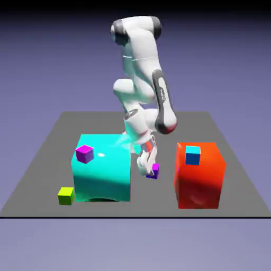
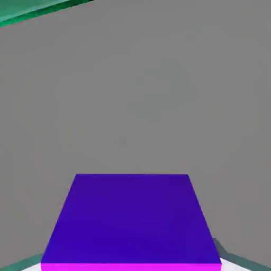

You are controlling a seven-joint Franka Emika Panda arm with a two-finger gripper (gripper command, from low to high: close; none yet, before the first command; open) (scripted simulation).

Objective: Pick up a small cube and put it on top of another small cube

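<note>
The small cube [image 1: 154,170], deep violet with a magenta top, sits in the gap between the two big blocks, low at the grey table. My gripper [image 1: 149,168] is tilted down onto it and shut on it. In the hand view the small cube [image 2: 131,222] fills the lower middle, large, and hides most of the fingers. I cannot tell whether it touches the table. The other small cube [image 1: 65,196], lime yellow-green, rests on the table at the exterior view's left, in front of the cyan block's corner and far from my gripper.
A big cyan block [image 1: 103,172] carries a brighter magenta-pink cube [image 1: 84,153] and stands just left of my gripper. A big red block [image 1: 199,177] with a small blue cube [image 1: 193,155] on top stands to the right. The table's front edge [image 1: 132,217] runs close in front of the blocks.
</note>
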